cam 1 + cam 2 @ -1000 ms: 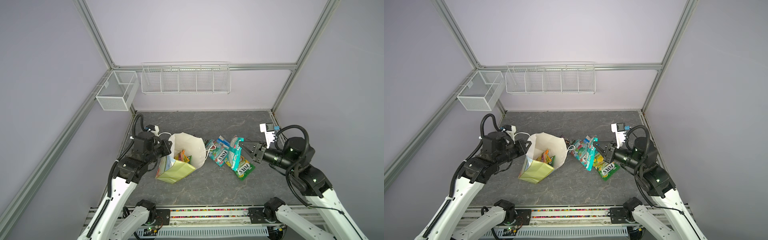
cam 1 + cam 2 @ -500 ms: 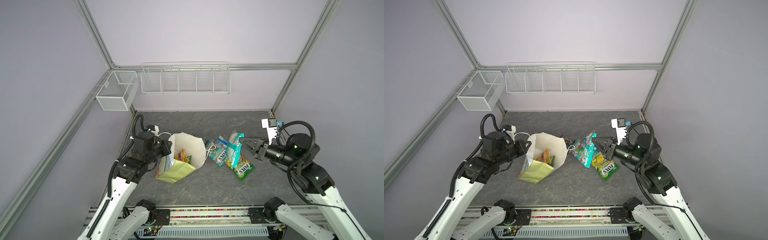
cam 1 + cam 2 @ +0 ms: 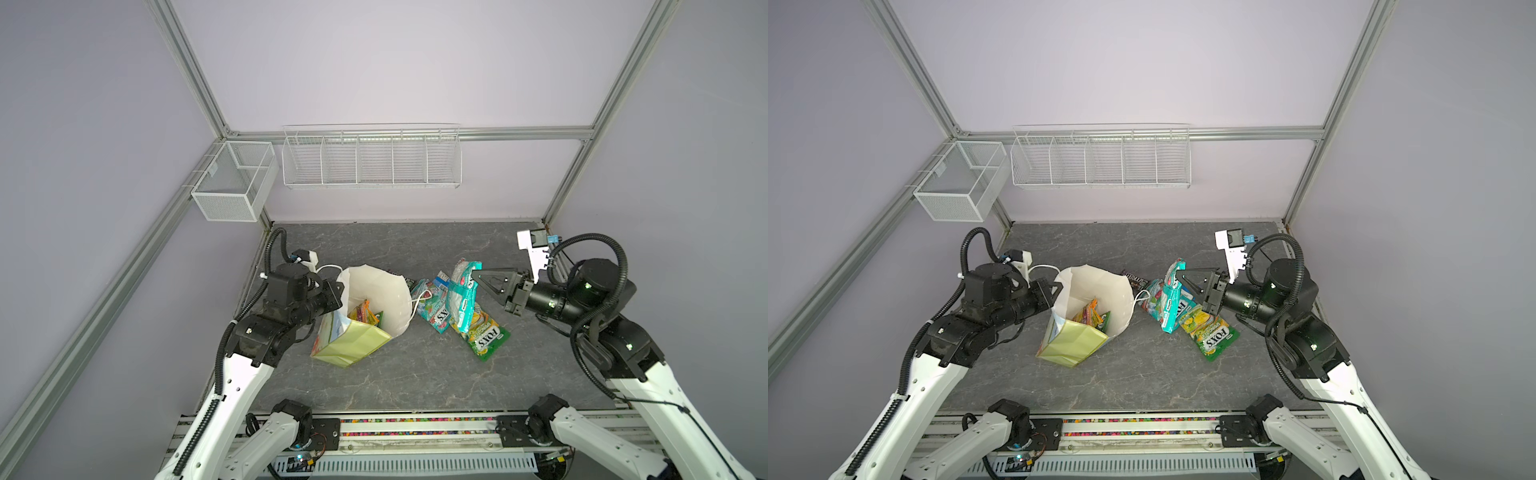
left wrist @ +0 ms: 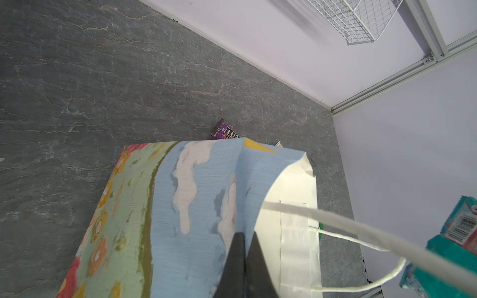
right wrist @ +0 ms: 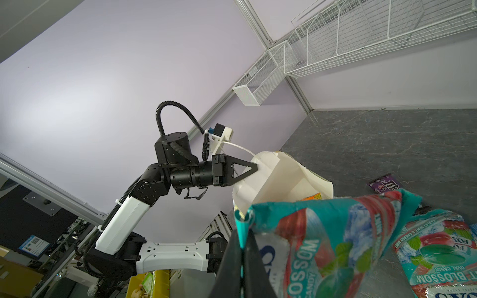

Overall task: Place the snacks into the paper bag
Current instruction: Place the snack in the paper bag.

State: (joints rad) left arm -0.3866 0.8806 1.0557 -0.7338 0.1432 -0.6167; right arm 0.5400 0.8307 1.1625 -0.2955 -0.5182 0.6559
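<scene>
Horizontally, the right arm stands outstretched, tool pinching a teal packet.

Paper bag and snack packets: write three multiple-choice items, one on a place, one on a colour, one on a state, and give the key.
1. Where is the purple packet relative to the paper bag?
A. Inside it
B. On the table, on its far side
C. Lying on top of it

2. What colour is the held packet in the right gripper?
A. Teal
B. Orange
C. Purple

3. What state is the left gripper in?
A. Open above the table
B. Shut on the bag's rim
C. Shut on a packet

Key:
1 B, since the left wrist view shows it flat on the table past the bag.
2 A, since a teal wrapper hangs from the closed jaws.
3 B, since its closed tips pinch the bag's top edge.
</scene>
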